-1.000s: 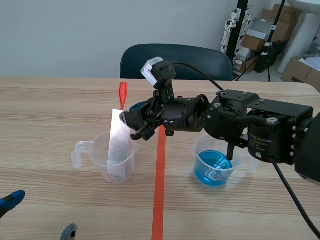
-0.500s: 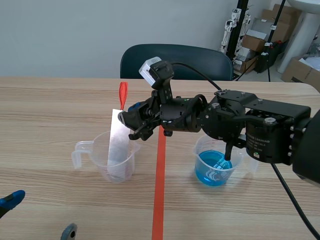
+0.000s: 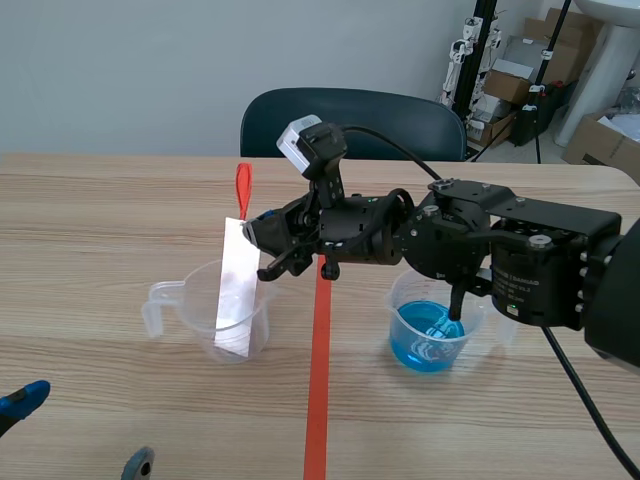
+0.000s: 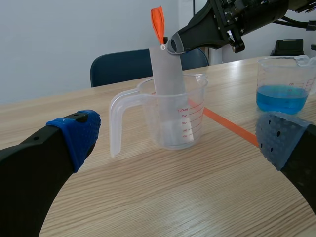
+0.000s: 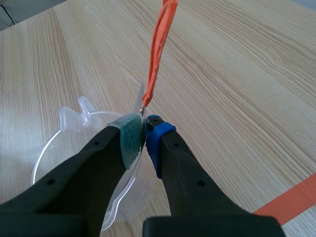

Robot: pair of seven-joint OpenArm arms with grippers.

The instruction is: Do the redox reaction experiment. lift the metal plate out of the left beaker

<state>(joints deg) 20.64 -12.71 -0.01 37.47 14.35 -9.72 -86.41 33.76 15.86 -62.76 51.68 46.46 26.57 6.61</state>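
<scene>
From my right wrist view, the metal plate (image 5: 139,101) shows only as a thin edge above the left beaker (image 5: 47,145). The rest is behind the fingers of my right end effector (image 5: 144,132), which also cover part of that beaker's rim. The orange strip (image 5: 157,54) on the plate runs past the picture's edge. In the scene view I cannot tell whether the plate's lower end touches the left beaker's floor. My left end effector (image 3: 80,432), nearer me than the left beaker, is cut off, and only two pad tips (image 3: 24,397) show.
</scene>
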